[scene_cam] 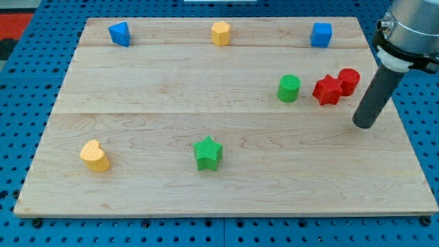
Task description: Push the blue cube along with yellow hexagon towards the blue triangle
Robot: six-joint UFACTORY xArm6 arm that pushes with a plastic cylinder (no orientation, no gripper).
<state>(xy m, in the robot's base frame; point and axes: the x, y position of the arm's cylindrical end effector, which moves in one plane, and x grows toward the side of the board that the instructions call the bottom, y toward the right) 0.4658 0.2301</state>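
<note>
The blue cube [321, 34] sits near the view's top right of the wooden board. The yellow hexagon [220, 33] sits at the top middle, well left of the cube. The blue triangle [120, 33] sits at the top left. All three lie in a row along the top edge, apart from each other. My tip [364, 125] rests on the board at the right side, below and to the right of the blue cube, just right of the red blocks and touching none.
A red star [328, 90] touches a red cylinder [348, 81] just left of my tip. A green cylinder [289, 88] stands left of them. A green star [208, 153] and a yellow heart [95, 156] lie near the bottom. The board's right edge [394, 103] is close to my tip.
</note>
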